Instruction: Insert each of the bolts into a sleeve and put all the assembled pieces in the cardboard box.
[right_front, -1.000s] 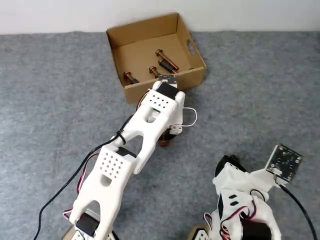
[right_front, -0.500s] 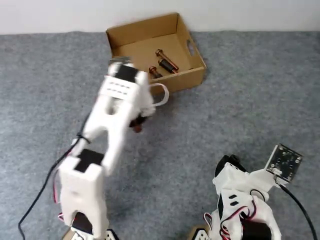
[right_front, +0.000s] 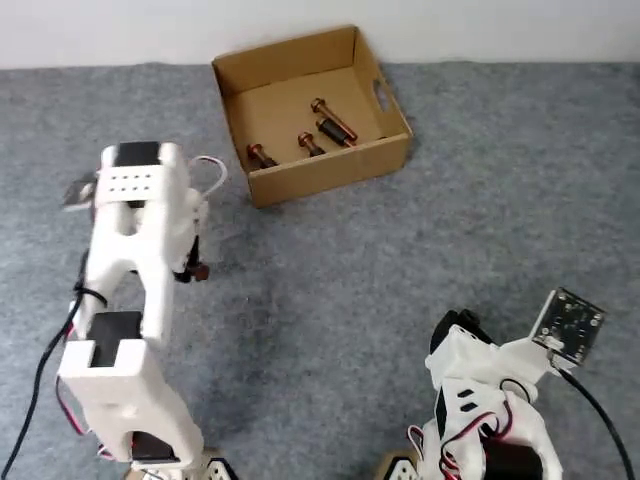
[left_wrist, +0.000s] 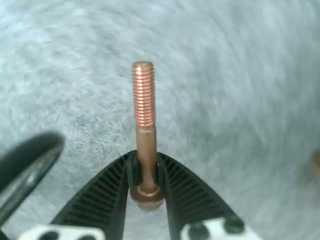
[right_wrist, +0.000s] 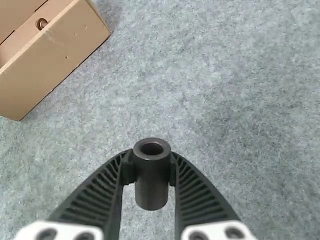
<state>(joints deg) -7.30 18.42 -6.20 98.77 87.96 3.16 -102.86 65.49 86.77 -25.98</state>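
A copper bolt (left_wrist: 144, 125) points away from the camera, threaded end outward, and my left gripper (left_wrist: 145, 175) is shut on its shank near the head. From above, the left arm (right_front: 140, 230) stands at the left of the table, with the bolt's head (right_front: 200, 271) showing beside it. My right gripper (right_wrist: 151, 172) is shut on a dark sleeve (right_wrist: 151, 172), bore facing out, over bare carpet. The right arm (right_front: 490, 400) sits folded at the front right. The cardboard box (right_front: 330, 165) at the back holds three assembled pieces (right_front: 333, 122).
Grey carpet (right_front: 430, 200) covers the table. A corner of the cardboard box (right_wrist: 45, 55) shows in the right wrist view, with a bolt head (right_wrist: 42, 23) inside it. A black cable (left_wrist: 25, 160) crosses the left wrist view.
The left arm has swung from in front of the box over to the table's left side, carrying the bolt with it. The right arm has not moved.
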